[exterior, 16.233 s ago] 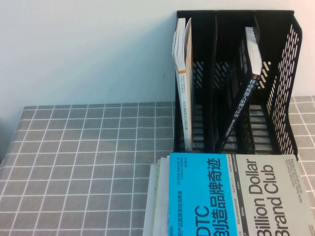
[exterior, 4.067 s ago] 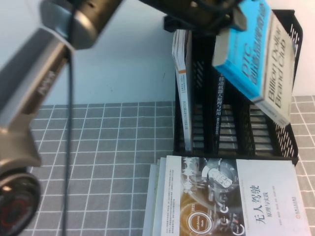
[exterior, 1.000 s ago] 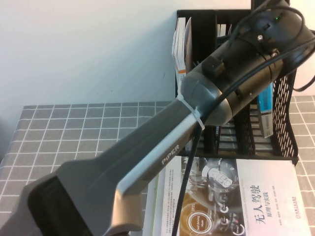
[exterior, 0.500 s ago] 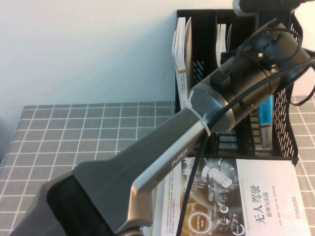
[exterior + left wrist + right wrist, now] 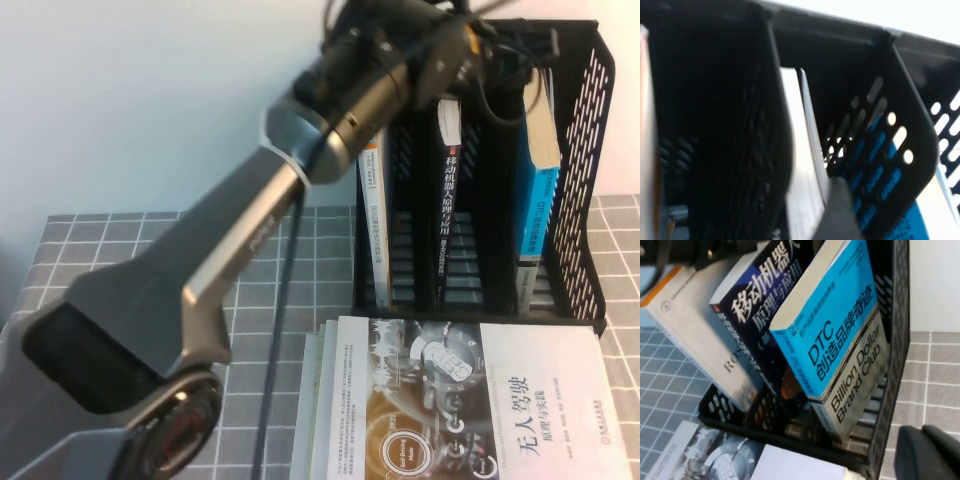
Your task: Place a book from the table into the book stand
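Your DTC book [image 5: 536, 190] stands in the book stand's [image 5: 590, 120] rightmost compartment; the left gripper [image 5: 520, 45] hovers above and the right gripper [image 5: 930, 452] is beside the stand, finger states I cannot tell.

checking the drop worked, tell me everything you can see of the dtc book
The book is a thick paperback, cover half bright cyan, half pale grey, printed "DTC" and "Billion Dollar Brand Club", with a blue spine. It stands in the stand's rightmost compartment, leaning slightly, bottom edge on the slatted floor, beside a dark book in the middle compartment. No gripper holds it: the left gripper is above the stand, the right gripper beside the stand.
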You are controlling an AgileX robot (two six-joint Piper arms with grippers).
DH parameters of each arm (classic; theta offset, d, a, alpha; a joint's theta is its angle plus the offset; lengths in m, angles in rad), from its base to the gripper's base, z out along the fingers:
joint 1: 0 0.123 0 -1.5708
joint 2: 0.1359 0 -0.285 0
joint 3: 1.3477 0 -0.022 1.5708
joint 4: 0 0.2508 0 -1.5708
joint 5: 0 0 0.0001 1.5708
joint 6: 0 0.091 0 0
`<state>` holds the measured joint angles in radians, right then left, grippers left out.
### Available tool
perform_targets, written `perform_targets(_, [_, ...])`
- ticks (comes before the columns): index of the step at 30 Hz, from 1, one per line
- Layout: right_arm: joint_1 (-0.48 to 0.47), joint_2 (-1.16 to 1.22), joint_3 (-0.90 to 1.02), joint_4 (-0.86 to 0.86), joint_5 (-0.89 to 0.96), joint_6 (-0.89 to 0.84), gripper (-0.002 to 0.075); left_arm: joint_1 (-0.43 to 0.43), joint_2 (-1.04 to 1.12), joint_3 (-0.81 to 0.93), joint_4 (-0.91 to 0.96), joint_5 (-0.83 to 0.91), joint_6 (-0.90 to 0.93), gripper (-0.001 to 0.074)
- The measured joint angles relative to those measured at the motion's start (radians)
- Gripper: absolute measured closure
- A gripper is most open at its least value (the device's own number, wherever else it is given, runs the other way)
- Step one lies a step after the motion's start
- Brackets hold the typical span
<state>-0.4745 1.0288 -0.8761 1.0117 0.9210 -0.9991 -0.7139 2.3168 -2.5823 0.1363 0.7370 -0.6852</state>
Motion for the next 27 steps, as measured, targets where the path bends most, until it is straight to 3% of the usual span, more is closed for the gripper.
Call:
perform_targets(2, [0.000,0.000,0.000,0.008,0.016,-0.016,0.0729,0.021,-0.019,0.000,-0.070,0.002,0.075,0.0312])
perform_targets(6, [0.000,0.000,0.000,0.076,0.084,-0.083,0.0729,0.027,-0.102,0.000,-0.126,0.022,0.243,0.0595])
perform_targets(9, [0.026,0.000,0.000,0.145,0.157,-0.132,0.0729,0.027,-0.192,0.000,-0.086,0.047,0.339,0.0693])
perform_targets(13, [0.109,-0.002,0.000,0.121,0.243,-0.145,0.0729,0.027,-0.333,-0.004,0.017,0.166,0.457,0.0727])
perform_targets(16, [0.188,-0.005,0.000,-0.024,0.284,-0.087,0.0729,0.027,-0.424,-0.009,0.096,0.321,0.545,0.0732])
perform_targets(21, [0.323,-0.006,0.000,-0.412,0.301,0.116,0.0729,0.027,-0.540,-0.010,0.212,0.515,0.590,0.0734])
perform_targets(27, [0.371,-0.054,0.000,-0.794,0.232,0.288,0.0729,0.027,-0.659,-0.010,0.121,0.525,0.605,0.0734])
